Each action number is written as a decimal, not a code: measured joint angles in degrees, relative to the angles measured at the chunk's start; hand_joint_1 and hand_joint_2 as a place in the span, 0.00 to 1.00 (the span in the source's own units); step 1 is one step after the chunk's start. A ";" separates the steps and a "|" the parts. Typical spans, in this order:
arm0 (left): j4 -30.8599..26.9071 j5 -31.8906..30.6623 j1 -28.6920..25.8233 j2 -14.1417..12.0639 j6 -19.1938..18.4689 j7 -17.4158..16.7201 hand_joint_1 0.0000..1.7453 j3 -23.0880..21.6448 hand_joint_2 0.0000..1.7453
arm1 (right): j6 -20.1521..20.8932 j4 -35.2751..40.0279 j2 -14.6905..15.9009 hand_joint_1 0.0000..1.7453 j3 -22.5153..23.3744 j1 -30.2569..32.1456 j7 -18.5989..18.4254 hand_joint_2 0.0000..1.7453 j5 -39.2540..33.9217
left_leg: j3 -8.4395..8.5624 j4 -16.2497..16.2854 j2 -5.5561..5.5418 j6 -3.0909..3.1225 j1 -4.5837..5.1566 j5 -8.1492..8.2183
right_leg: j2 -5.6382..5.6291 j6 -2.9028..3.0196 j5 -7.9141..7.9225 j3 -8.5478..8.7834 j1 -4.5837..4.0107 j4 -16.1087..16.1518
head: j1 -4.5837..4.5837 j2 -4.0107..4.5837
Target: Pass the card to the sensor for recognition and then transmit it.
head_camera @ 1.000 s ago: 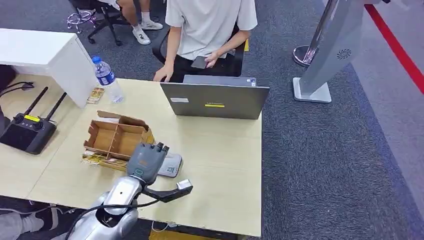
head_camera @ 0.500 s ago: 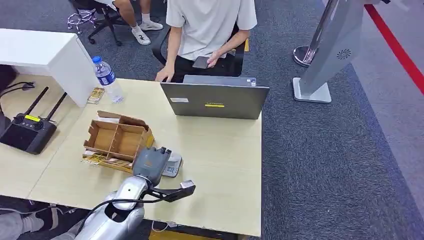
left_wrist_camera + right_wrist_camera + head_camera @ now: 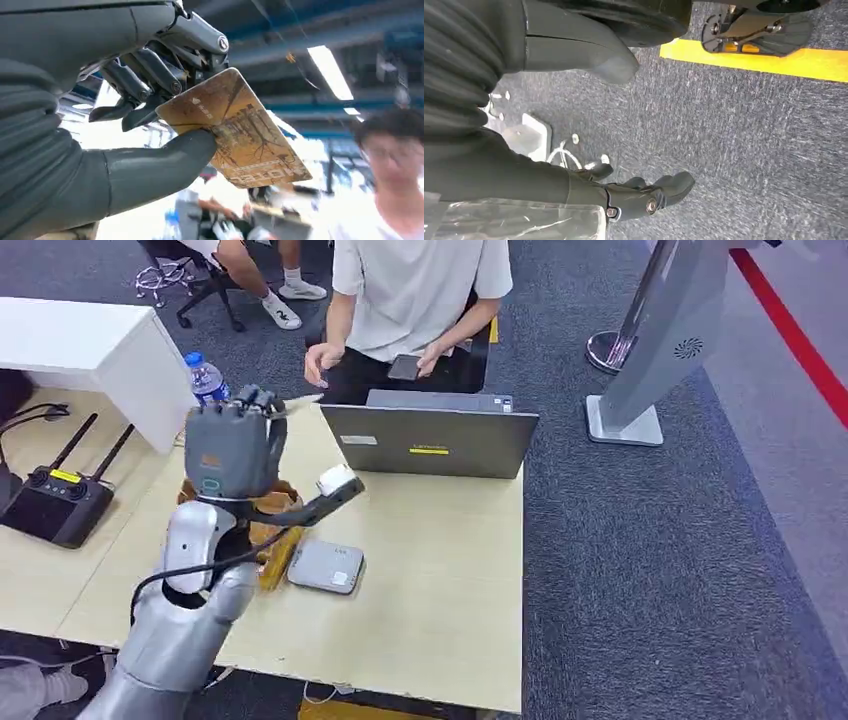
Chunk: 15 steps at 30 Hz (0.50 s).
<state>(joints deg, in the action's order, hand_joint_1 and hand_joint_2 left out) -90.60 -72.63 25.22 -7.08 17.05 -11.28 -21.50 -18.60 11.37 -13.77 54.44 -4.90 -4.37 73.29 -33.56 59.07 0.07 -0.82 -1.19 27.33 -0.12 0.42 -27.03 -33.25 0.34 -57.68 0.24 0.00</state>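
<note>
My left hand (image 3: pixel 235 448) is raised above the table's far side, its back toward me. In the left wrist view its thumb (image 3: pixel 160 162) and fingers (image 3: pixel 150 75) pinch a golden-brown card (image 3: pixel 235 132) with a tree print, held out toward a seated person (image 3: pixel 420 290). That person's hand (image 3: pixel 322 358) hovers just beyond the card hand. The flat grey sensor (image 3: pixel 326 566) lies on the table, below and nearer than my left hand. My right hand (image 3: pixel 639 195) hangs over grey carpet, fingers apart, holding nothing.
A grey laptop (image 3: pixel 430 440) stands open at the table's (image 3: pixel 440 570) far edge. A cardboard box (image 3: pixel 278 508) sits partly behind my left arm, with a water bottle (image 3: pixel 203 378) behind it. A black remote controller (image 3: pixel 55 502) lies at the left, beside a white cabinet (image 3: pixel 90 340).
My left hand has lifted off the sensor and swung up toward the person with the card, uncovering the sensor. The person's hand has risen off the table's edge.
</note>
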 joint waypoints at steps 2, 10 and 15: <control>1.28 0.20 3.22 -0.48 -1.65 -0.04 1.00 3.07 1.00 | 0.24 0.00 0.00 0.00 -0.44 0.00 0.00 1.00 0.65 | 0.01 0.00 0.00 -0.02 0.00 -0.03 | -0.01 0.01 0.00 -0.01 -0.01 -0.03 | -0.02 0.00; 14.60 -1.40 15.19 -2.10 -7.52 -1.16 1.00 8.32 1.00 | 1.07 0.00 0.02 0.00 -1.22 -0.03 -0.15 1.00 1.62 | 0.00 0.00 0.01 -0.06 0.00 -0.11 | -0.01 0.06 0.08 -0.03 0.00 -0.06 | -0.02 0.00; 16.65 -1.75 16.90 -1.92 -9.31 -1.18 1.00 8.34 1.00 | 0.96 0.00 0.02 0.00 -1.27 -0.07 -0.28 1.00 1.59 | -0.02 0.00 0.06 -0.04 0.01 -0.09 | -0.07 0.05 0.07 -0.05 0.00 -0.04 | 0.00 0.00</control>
<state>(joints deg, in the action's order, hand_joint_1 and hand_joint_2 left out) -73.94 -74.38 42.13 -9.00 7.74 -12.46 -13.16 -17.64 11.37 -13.75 53.18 -4.97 -4.66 74.88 -33.58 59.08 0.13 -0.86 -1.18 27.23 -0.19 0.47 -26.95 -33.30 0.35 -57.72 0.24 0.00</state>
